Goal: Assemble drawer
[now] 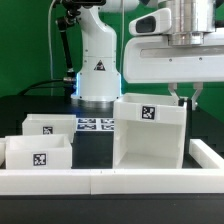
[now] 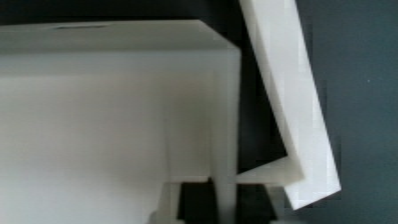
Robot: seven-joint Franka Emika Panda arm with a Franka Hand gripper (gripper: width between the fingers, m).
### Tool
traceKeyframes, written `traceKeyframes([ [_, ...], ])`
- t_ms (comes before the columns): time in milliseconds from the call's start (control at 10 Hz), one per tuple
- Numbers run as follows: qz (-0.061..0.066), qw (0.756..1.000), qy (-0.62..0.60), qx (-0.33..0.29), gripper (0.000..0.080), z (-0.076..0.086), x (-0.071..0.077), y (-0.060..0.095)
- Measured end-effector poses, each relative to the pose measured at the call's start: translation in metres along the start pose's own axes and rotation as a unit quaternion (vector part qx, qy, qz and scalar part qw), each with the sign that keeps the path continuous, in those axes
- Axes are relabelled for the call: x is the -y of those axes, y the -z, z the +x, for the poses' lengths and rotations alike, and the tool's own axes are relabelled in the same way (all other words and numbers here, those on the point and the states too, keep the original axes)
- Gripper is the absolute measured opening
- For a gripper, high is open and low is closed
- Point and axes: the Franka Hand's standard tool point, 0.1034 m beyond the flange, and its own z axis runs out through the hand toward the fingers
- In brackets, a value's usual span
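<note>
You've barely begun: the near tray [image 1: 40, 157] and far tray [image 1: 50, 126] sit outside the casing [image 1: 150, 140]; your claw [image 1: 185, 99] grips the top edge of the casing's right wall.

Casing [image 1: 150, 140], trays [image 1: 40, 157]: smooth matt white plastic; table [image 1: 96, 152] matt black.

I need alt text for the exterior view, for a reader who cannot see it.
A white robot hand hangs over the right side of a tall white drawer casing on a black table. At the exterior view's left stand two shallow trays, the rear tray and the front tray; a low white rail lies in front.
</note>
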Motion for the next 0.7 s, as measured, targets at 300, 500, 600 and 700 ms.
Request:
traceKeyframes([
  [300, 0.004, 0.988, -0.157, 0.006, 0.0038, -0.0001, -0.0003, -0.0001],
  [500, 0.011, 0.975, -0.222, 0.007, 0.0038, 0.0036, -0.0029, 0.0003],
  [600, 0.013, 0.970, -0.241, 0.009, 0.0038, 0.0022, -0.0007, 0.0004],
  [700, 0.016, 0.962, -0.271, 0.013, 0.0038, 0.0009, 0.0013, 0.0004],
])
